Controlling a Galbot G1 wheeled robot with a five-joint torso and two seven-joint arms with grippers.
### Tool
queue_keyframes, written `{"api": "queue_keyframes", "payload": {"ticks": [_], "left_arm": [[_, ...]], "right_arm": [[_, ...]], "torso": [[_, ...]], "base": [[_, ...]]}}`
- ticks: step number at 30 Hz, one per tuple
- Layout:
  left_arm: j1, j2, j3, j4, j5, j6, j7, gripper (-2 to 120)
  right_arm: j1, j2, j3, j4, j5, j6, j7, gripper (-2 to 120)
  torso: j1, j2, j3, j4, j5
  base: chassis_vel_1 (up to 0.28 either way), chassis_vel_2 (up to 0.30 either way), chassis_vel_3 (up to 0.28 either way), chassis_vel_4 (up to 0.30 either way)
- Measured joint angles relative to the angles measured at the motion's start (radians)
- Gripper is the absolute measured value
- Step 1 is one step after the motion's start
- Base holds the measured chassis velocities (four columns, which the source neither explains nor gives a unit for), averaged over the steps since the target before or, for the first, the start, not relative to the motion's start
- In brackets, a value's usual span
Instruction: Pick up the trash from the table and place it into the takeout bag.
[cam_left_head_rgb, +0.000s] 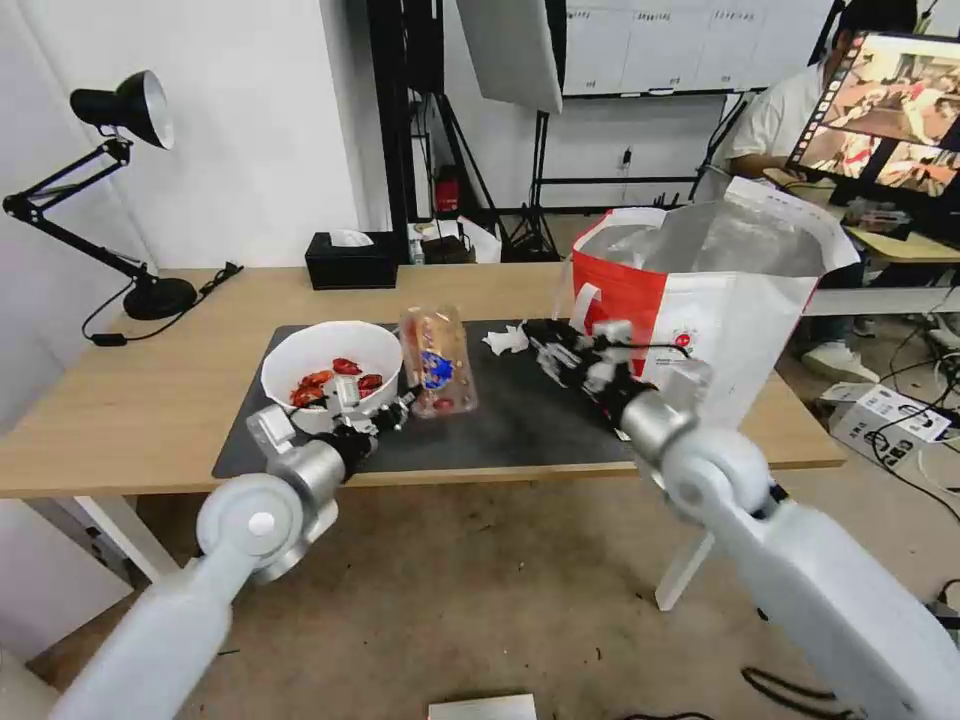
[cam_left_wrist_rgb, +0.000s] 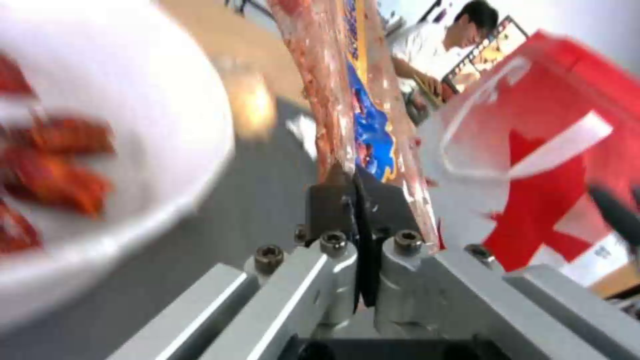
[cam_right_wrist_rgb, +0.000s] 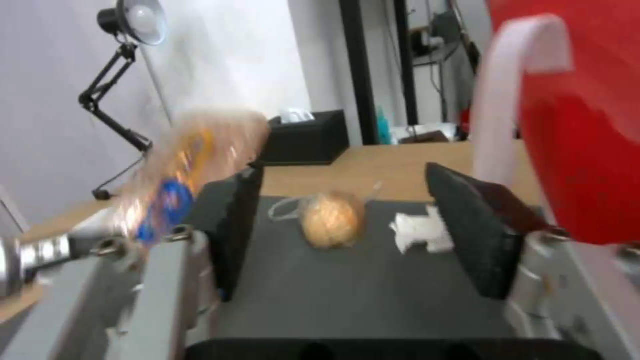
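Left tool (cam_left_wrist_rgb: 353, 200) clamped on one clear tray (cam_left_head_rgb: 437, 360), raised beside one bowl (cam_left_head_rgb: 330, 370), contents blurred. Right tool (cam_right_wrist_rgb: 360, 240) spread wide; ahead, one beige lump (cam_right_wrist_rgb: 331, 220), one tissue (cam_right_wrist_rgb: 420, 232); bag (cam_left_head_rgb: 700, 290) alongside.

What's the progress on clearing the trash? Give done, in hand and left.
Done: nothing can be seen inside the takeout bag yet. In hand: the left gripper is shut on the clear plastic tray, lifted upright above the mat. Left: the bowl of crayfish shells, the beige knotted lump and the crumpled tissue, both lying ahead of the open right gripper.
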Motion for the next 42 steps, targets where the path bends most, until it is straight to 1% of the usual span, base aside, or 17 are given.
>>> {"api": "queue_keyframes", "payload": {"ticks": [1,3,4,7,9,11,14,16,18,20,24,29,31,34,36,38,42], "left_arm": [[0.0,0.0,0.0,0.0,0.0,0.0,0.0,0],[-0.02,0.028,-0.011,-0.009,0.012,-0.009,0.004,0],[-0.02,0.028,-0.011,-0.009,0.012,-0.009,0.004,0],[-0.075,0.07,-0.01,-0.02,0.026,-0.023,0.021,0],[-0.107,0.09,0.0,-0.02,0.032,-0.028,0.031,0],[-0.131,0.101,0.01,-0.02,0.037,-0.03,0.035,0],[-0.225,0.126,0.055,-0.012,0.055,-0.043,0.048,0],[-0.25,0.13,0.07,-0.006,0.058,-0.046,0.05,0],[-0.324,0.131,0.116,0.011,0.062,-0.053,0.055,0],[-0.352,0.127,0.137,0.019,0.066,-0.057,0.057,0],[-0.447,0.095,0.207,0.054,0.084,-0.068,0.066,0],[-0.622,0.032,0.336,0.12,0.103,-0.086,0.064,0],[-0.665,0.012,0.368,0.14,0.104,-0.087,0.062,0],[-0.764,-0.05,0.441,0.202,0.104,-0.096,0.052,0],[-0.785,-0.07,0.458,0.22,0.104,-0.098,0.048,0],[-0.839,-0.139,0.511,0.276,0.106,-0.103,0.036,0],[-0.871,-0.183,0.545,0.315,0.114,-0.106,0.034,0]], "right_arm": [[0.0,0.0,0.0,0.0,0.0,0.0,0.0,65],[-0.101,0.014,0.038,0.043,-0.035,0.013,0.001,76],[-0.101,0.014,0.038,0.043,-0.035,0.013,0.001,76],[-0.242,0.061,0.081,0.11,-0.079,0.039,0.015,91],[-0.3,0.085,0.096,0.13,-0.11,0.062,0.02,96],[-0.34,0.102,0.109,0.143,-0.141,0.08,0.021,98],[-0.484,0.158,0.167,0.188,-0.256,0.152,0.017,100],[-0.522,0.167,0.182,0.198,-0.289,0.173,0.011,100],[-0.619,0.187,0.241,0.217,-0.394,0.233,-0.016,100],[-0.648,0.191,0.26,0.221,-0.421,0.251,-0.024,100],[-0.719,0.198,0.315,0.215,-0.484,0.32,-0.05,100],[-0.763,0.222,0.346,0.171,-0.573,0.389,-0.084,100],[-0.771,0.23,0.348,0.165,-0.59,0.396,-0.089,100],[-0.787,0.254,0.347,0.155,-0.617,0.404,-0.096,100],[-0.79,0.26,0.345,0.151,-0.623,0.407,-0.097,100],[-0.799,0.274,0.337,0.138,-0.641,0.417,-0.097,100],[-0.806,0.281,0.327,0.13,-0.654,0.421,-0.096,100]], "torso": [[0.0,0.0,0.0,0.0,0.0],[0.0,0.0,0.0,-0.0002,0.0001],[0.0,0.0,0.0,-0.0002,0.0001],[0.0,0.0,0.0,0.0,0.0],[0.0,0.0,0.0,0.0,0.0],[0.0,0.0,0.0,0.0,0.0],[0.0,0.0,0.0,0.0001,0.0],[0.0,0.0,0.0,-0.0001,0.0],[0.0,0.0,0.0,0.0,0.0],[0.0,0.0,0.0,-0.0002,0.0001],[0.0,0.0,0.0,-0.0001,-0.0002],[0.0,0.0,0.0,-0.0002,0.0004],[0.0,0.0,0.0,-0.0002,0.0004],[0.0,0.0,0.0,-0.0001,0.0004],[0.0,0.0,0.0,0.0001,0.0003],[0.0,0.0,0.0,0.0,0.0003],[0.0,0.0,0.0,-0.0002,0.0003]], "base": [[0.0,0.0,0.0,0.0],[0.0,0.0,0.0,0.0],[0.0,0.0,0.0,0.0],[0.0,0.0,0.0,0.0],[0.0,0.0,0.0,0.0],[0.0,0.0,0.0,0.0],[0.0,0.0,0.0,0.0],[0.0,0.0,0.0,0.0],[0.0,0.0,0.0,0.0],[0.0,0.0,0.0,0.0],[0.0,0.0,0.0,0.0],[0.0,0.0,0.0,0.0],[0.0,0.0,0.0,0.0],[0.0,0.0,0.0,0.0],[0.0,0.0,0.0,0.0],[0.0,0.0,0.0,0.0],[0.0,0.0,0.0,0.0]]}}
